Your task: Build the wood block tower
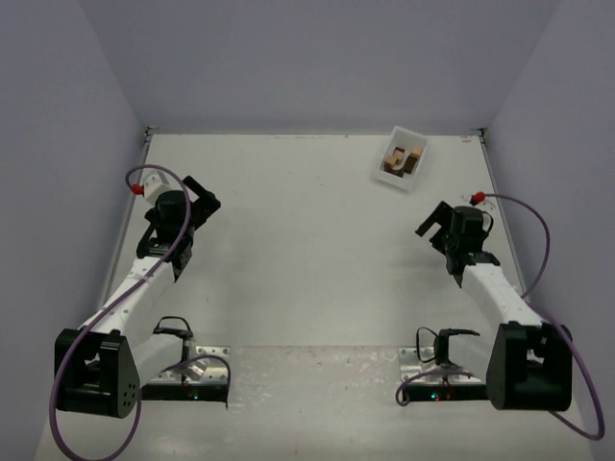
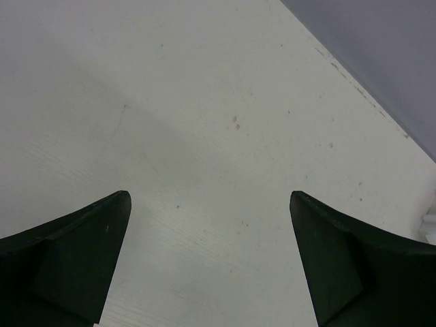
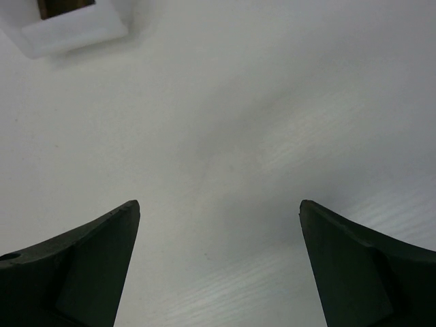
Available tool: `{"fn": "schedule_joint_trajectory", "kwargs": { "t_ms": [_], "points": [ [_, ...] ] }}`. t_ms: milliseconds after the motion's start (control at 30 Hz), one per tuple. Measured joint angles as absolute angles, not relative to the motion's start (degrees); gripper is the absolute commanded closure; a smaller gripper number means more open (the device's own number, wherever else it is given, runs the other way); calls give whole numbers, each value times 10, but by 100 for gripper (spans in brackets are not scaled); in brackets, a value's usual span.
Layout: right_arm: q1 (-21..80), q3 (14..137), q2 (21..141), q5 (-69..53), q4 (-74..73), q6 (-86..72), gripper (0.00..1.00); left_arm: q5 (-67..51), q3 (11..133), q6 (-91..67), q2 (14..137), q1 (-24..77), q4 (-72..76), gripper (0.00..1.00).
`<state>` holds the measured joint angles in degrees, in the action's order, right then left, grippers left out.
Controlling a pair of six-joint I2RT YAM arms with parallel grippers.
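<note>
Fingers on both arms are spread wide, gripping nothing: left fingers point(image 2: 75, 252) and right fingers point(image 3: 82, 266) just hang over the surface point(image 1: 307, 250). Meanwhile the wood blocks point(image 1: 401, 159) sit in the white tray point(image 1: 415, 137) near the far right corner, well apart from either arm.

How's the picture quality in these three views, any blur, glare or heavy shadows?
Top external: even soft light, no glare; wooden blocks in the white tray too small to resolve. Left wrist: table specks sharp, left gripper nearly black. Right wrist: softer focus, tray corner washed out, right gripper dark.
</note>
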<state>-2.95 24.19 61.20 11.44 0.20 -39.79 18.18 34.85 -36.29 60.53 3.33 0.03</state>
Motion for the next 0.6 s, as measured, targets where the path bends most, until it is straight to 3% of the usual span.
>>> {"fn": "schedule_joint_trajectory", "kwargs": {
  "t_ms": [233,367,600],
  "points": [
    [-30,621,894,65,-78,-372,2,181,350,-363,605,33,0,0],
    [-30,837,1044,56,-109,-353,9,180,352,-363,604,33,0,0],
    [-30,1005,1238,65,-169,-317,21,182,353,-363,606,33,0,0]
  ]
}}
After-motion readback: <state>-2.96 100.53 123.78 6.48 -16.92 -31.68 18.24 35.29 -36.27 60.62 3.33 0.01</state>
